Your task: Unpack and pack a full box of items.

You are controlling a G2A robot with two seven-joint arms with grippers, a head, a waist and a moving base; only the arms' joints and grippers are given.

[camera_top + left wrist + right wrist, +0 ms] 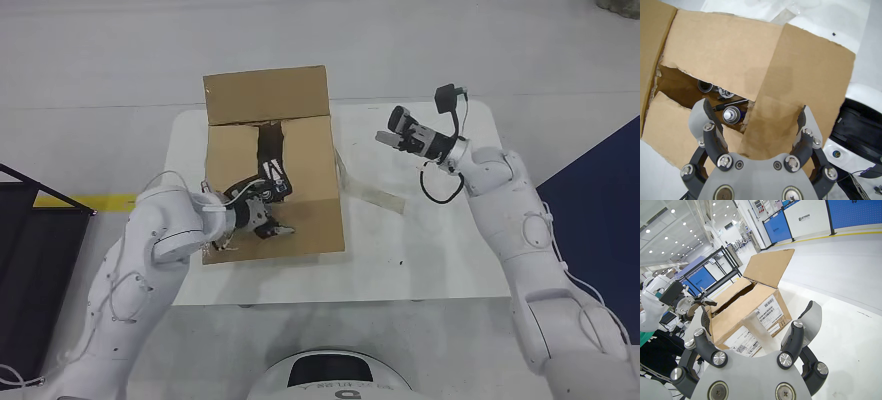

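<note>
The cardboard box point(310, 165) stands on the left half of the white table point(430, 250). Its rear flap point(268, 95) is folded back, while torn inner flaps point(715, 47) cover most of the top. Through the gap between them I see a spray can's cap point(731, 115), a dark cylinder point(705, 87) and a black tool handle point(730, 104). My left gripper point(754, 113) hangs open over the near flap, close to the gap, also seen as the left gripper point(272, 207). My right gripper point(759, 311) is open and empty, held above the table to the right of the box point(742, 313).
A clear strip of tape point(375, 192) lies on the table just right of the box. Bare tabletop stretches to the right and front. Black frames point(30, 190) stand off the table's left edge.
</note>
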